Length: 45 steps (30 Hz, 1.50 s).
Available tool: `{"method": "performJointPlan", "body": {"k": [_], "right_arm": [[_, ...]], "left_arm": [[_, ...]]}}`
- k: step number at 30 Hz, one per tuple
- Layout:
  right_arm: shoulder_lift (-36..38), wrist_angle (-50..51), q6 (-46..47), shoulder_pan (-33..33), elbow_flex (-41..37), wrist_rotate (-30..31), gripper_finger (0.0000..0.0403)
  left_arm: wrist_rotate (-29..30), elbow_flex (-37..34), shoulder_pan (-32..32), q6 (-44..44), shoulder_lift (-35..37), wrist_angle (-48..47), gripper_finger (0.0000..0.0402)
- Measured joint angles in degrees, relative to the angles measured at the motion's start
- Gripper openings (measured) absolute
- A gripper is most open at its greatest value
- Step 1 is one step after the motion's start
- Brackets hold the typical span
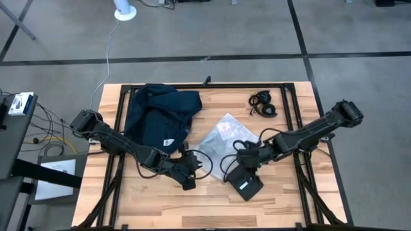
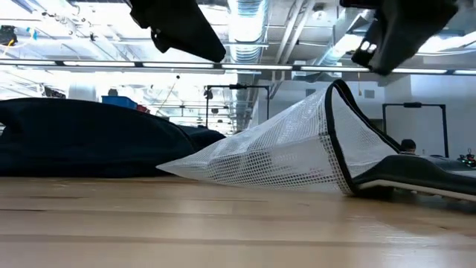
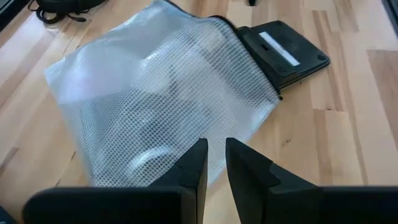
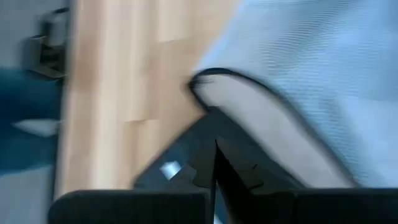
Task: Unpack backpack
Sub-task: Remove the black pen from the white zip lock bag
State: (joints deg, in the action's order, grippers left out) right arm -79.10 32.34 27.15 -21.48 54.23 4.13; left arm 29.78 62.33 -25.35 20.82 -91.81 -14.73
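Observation:
The dark navy backpack (image 1: pixel 157 115) lies slumped at the table's far left (image 2: pixel 82 141). A clear mesh bag (image 1: pixel 225 138) lies at the middle; its black-edged mouth (image 2: pixel 336 93) stands up. A black flat pouch (image 1: pixel 246 183) with a white label (image 3: pixel 277 46) lies on the table at that mouth. My left gripper (image 3: pixel 216 160) hovers over the mesh bag's near-left corner, open by a narrow gap, nothing in it. My right gripper (image 4: pixel 214 171) is shut and raised above the pouch and the bag's mouth (image 2: pixel 398 33).
A black headset with a coiled cable (image 1: pixel 264 104) lies at the far right. Bare wood shows along the table's near edge (image 1: pixel 205 208). Black frame rails (image 1: pixel 298 128) run along both sides of the table.

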Motion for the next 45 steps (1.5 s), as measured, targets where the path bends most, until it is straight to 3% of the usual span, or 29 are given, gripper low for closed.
{"method": "performJointPlan", "body": {"k": [5,10,16,21,30,37,41,45], "right_arm": [[-3.9,-1.3,-2.4,1.0,-0.1,-0.3,0.0],[-10.0,-17.4,-11.3,4.2,-0.1,-2.3,0.0],[-13.6,-31.9,-14.9,14.8,0.0,-2.2,0.0],[-11.1,-24.6,-9.7,19.9,0.0,-2.8,0.0],[-1.0,-7.2,-3.4,15.2,0.0,-3.3,0.0],[7.2,-9.7,-3.5,10.1,0.0,-0.2,0.0],[10.8,-11.1,-4.6,8.5,0.0,2.6,0.0],[12.9,-11.7,-5.2,7.3,0.0,2.7,0.0]], "left_arm": [[-0.1,0.0,0.6,-0.2,0.0,-1.4,0.0045],[-1.7,0.0,1.4,-1.9,0.0,-1.5,0.0045],[-3.6,0.0,1.9,-6.3,0.0,-1.3,0.0045],[-3.6,0.0,1.9,-5.7,0.0,-1.3,0.0045],[-2.9,0.0,1.9,-3.6,-0.2,0.2,0.0045],[-4.1,-0.5,1.7,-12.9,1.7,16.1,0.0045],[-10.5,-7.2,2.7,-15.1,5.2,26.7,0.0045],[-11.3,-15.8,3.7,-13.1,10.5,35.7,0.0045]]}}
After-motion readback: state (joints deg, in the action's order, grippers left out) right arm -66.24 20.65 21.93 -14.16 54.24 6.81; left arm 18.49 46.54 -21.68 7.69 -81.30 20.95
